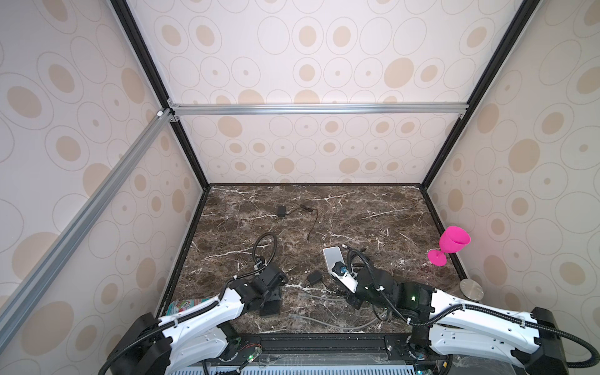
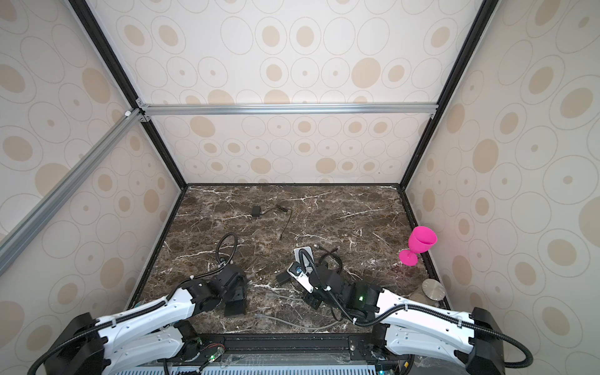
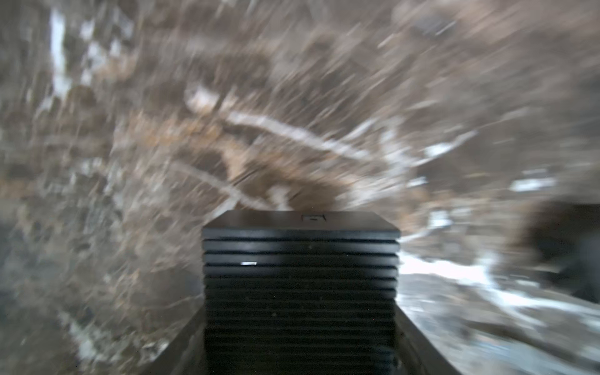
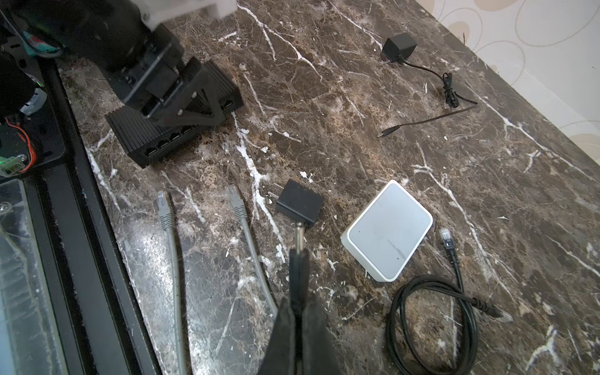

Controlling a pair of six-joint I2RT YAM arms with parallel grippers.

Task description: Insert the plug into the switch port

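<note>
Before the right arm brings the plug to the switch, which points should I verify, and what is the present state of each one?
1. Plug held: ok. The right end effector is shut on the plug, with the metal tip free.
2. Switch steadied: cannot tell. The left end effector straddles the switch; firm contact is not visible.
3. Ports exposed: ok. The port row faces open table.
4. Tip aligned: not ok. It points toward the black adapter, not the switch.
5. Route clear: cannot tell. Two grey cable ends lie on the table between plug and switch.
</note>
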